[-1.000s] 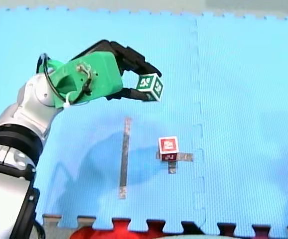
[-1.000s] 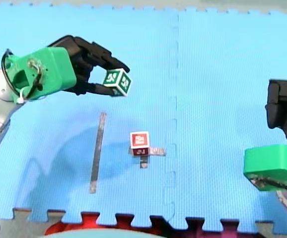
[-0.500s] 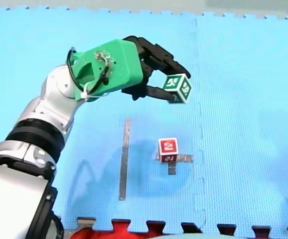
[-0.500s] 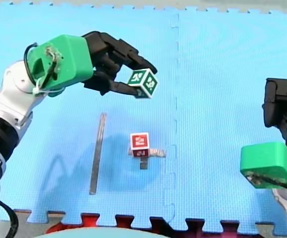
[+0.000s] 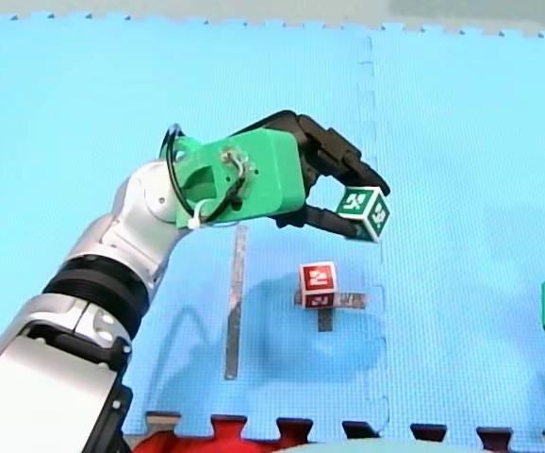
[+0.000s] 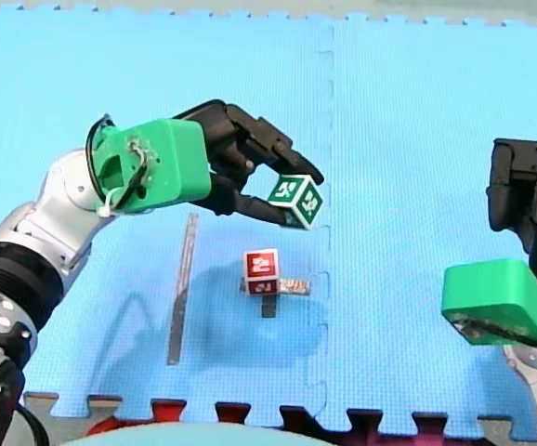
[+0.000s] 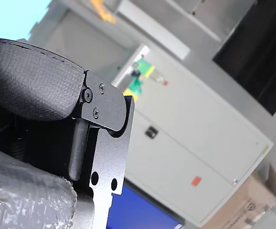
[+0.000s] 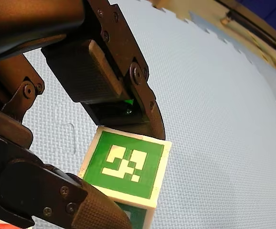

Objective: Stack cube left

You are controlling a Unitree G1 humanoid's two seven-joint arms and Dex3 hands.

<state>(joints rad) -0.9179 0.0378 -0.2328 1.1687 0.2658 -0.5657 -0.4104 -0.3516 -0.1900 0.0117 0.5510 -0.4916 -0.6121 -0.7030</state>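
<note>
Over blue foam matting [image 6: 417,93], the left hand [image 6: 241,163] is pinching a green cube [image 6: 297,200] near the red cube [image 6: 262,270], right hand [image 6: 524,200] hovering far right.

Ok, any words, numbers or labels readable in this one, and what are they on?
None readable.
green cube, in the left hand above the mat: white block-pattern marker, no letters.
red cube on the mat: same kind of marker.
orange sticker on the cabinet: too small to read.
right hand, at the mat's right: nothing written.
</note>
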